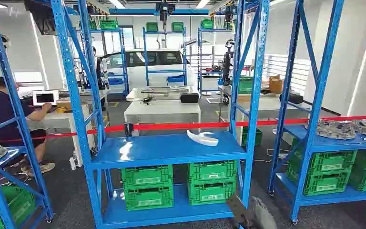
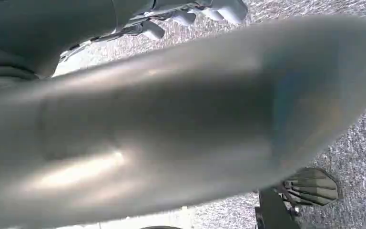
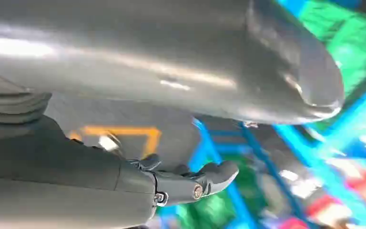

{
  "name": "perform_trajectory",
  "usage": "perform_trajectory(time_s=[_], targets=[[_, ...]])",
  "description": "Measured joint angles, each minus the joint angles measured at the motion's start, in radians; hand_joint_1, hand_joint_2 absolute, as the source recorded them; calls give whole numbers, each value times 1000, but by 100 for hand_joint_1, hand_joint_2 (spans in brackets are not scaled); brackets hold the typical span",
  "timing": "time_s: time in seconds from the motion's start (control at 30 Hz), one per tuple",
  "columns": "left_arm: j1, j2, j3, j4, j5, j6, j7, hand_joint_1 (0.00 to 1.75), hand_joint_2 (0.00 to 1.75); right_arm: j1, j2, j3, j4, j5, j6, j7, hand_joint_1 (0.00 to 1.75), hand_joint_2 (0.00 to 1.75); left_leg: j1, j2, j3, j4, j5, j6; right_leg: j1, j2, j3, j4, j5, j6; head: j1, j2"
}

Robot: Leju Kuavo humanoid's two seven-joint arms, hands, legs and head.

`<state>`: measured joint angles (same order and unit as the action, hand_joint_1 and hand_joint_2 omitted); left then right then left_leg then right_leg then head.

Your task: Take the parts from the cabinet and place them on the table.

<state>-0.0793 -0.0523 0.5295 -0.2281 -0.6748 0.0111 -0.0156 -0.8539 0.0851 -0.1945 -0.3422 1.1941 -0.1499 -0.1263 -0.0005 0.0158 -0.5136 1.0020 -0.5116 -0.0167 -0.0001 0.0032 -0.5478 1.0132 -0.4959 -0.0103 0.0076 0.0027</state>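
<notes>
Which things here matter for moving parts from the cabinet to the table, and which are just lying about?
For the job: white part on the middle blue rack; grey parts on the right rack; white table behind, likely the drop-off.
Lying about: green crates, red tape, tablet, white car, seated person.

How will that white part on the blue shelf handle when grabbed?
The white part looks like thin moulded plastic, so probably stiff and light. Its curved, uneven shape rests on the smooth blue shelf, so it may slide or rock if nudged. The glossy surface could be slippery.
</notes>
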Motion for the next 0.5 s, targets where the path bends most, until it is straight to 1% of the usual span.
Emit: perform_trajectory(time_s=[0.1, 0.13, 0.2, 0.27, 0.33, 0.4, 0.5], targets=[[-8, -2, 0, 2, -8, 1, 2, 0, 0, -20, 13, 53, -6, 22, 8, -1, 0, 0, 0, -2, 0, 0, 0, 0, 1, -2, 1, 0, 0, 0, 0, 0], [-9, -4, 0, 4, -16, 1, 3, 0, 0, -26, 27, 74, -13, 37, 16, 2, 0, 0, 0, -3, -1, 0, 1, 0, 1, -2, 1, 0, 0, 0, 0, 0], [-10, -5, 1, 8, -28, 2, 6, 0, 0, -49, 39, 130, -23, 64, 27, 6, 0, 0, 0, -2, -3, 0, 1, 0, 0, -1, -2, 0, 1, 0, 0, 0], [-16, -6, 4, 11, -43, 3, 8, 0, 0, -85, 53, 215, -30, 96, 42, 19, 0, 0, 0, 2, -3, 0, 2, -1, 1, 2, -3, 0, 2, -1, 0, 0], [-22, -9, 8, 14, -55, 5, 12, 0, 0, -106, 62, 283, -33, 116, 56, 34, 0, 0, 0, 2, -2, 0, 2, -1, 2, 2, -3, 0, 2, -1, 0, 0], [-22, -11, 8, 16, -59, 6, 14, 0, 0, -108, 74, 309, -40, 124, 61, 45, 0, 0, 0, -1, -3, 1, 2, -1, 2, -1, -2, 0, 2, -1, 0, 0], [-22, -13, 10, 21, -76, 9, 18, 0, 0, -133, 83, 390, -43, 143, 77, 68, 0, 0, 0, 0, -4, 1, 3, -2, 2, 0, -4, 0, 3, -2, 0, 0]])
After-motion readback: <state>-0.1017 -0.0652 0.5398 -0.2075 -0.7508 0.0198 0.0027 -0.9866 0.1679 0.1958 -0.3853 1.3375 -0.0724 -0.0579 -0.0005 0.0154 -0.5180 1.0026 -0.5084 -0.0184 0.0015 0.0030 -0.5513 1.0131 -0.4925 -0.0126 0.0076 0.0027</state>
